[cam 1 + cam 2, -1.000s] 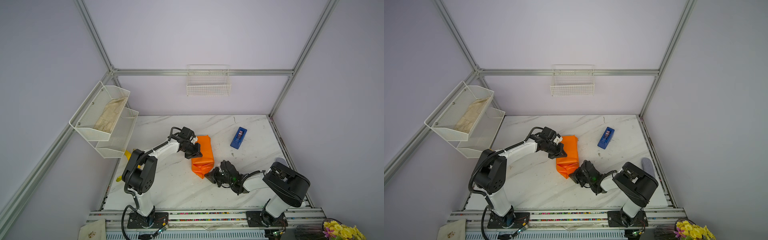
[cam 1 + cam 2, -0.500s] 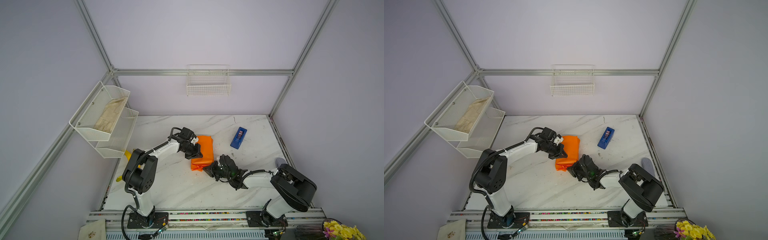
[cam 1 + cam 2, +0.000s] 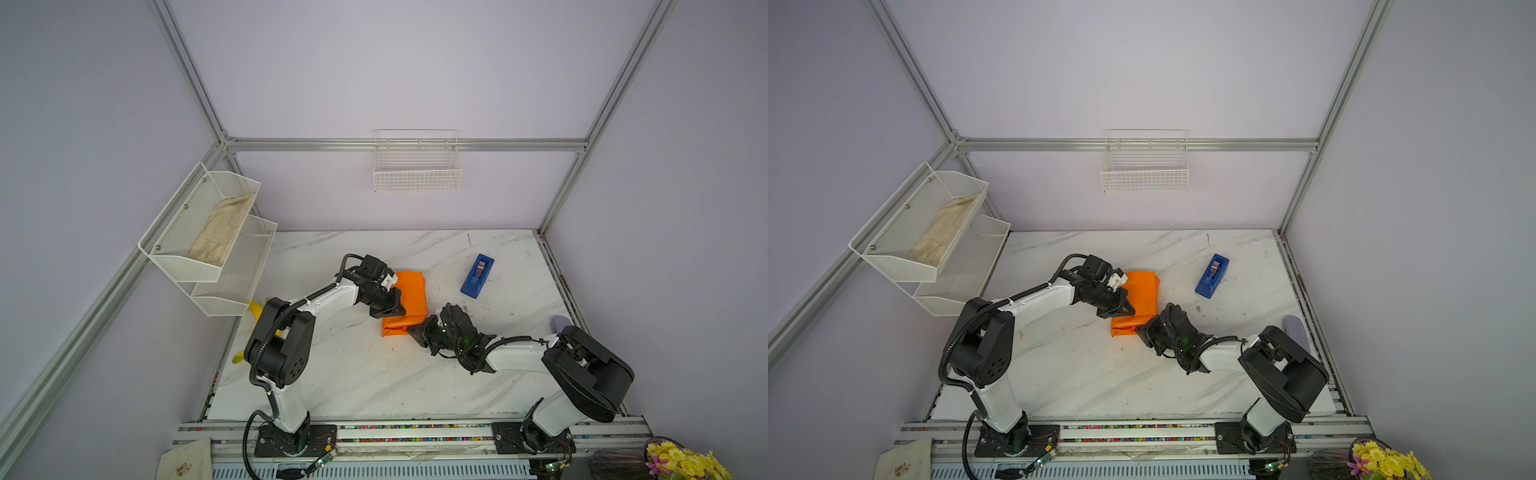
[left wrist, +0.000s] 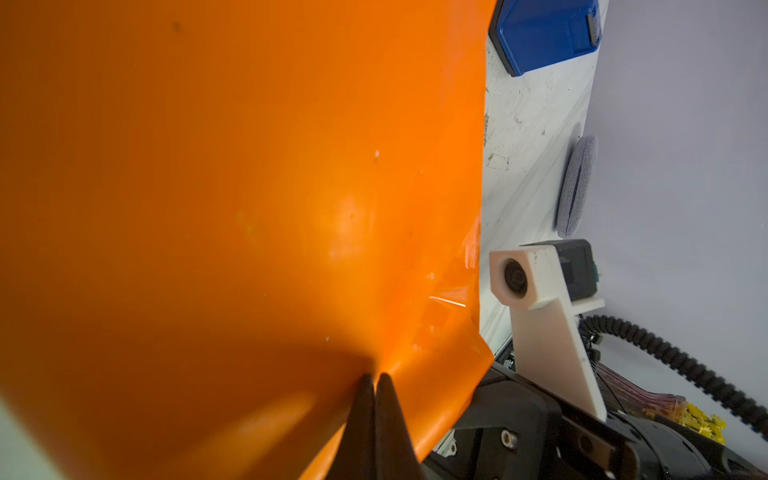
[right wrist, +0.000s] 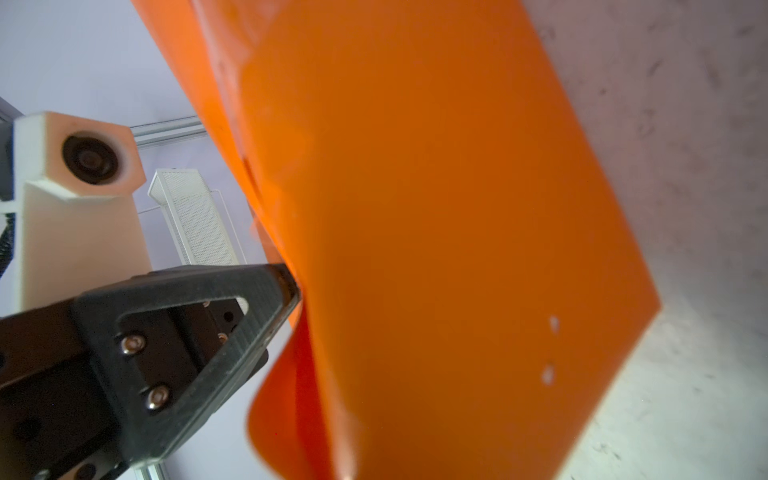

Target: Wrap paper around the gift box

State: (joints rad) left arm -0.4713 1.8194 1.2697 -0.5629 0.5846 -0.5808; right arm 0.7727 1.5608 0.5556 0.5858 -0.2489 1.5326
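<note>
The left hand (image 3: pixel 392 309), tips pressed together, pins the folded orange paper (image 3: pixel 411 291) on the tabletop (image 3: pixel 353 374) while the right hand (image 3: pixel 415 332), likewise closed, butts its near end, apparently keeping the flaps tight around the gift box, hidden inside.

- Paper (image 3: pixel 411 291): plain orange (glossy where lit).
- Table (image 3: pixel 353 374): white marble, grey veins.
- Tape dispenser (image 3: pixel 477 276): bright blue.
- Wall basket (image 3: pixel 417 174): white wire grid.
</note>
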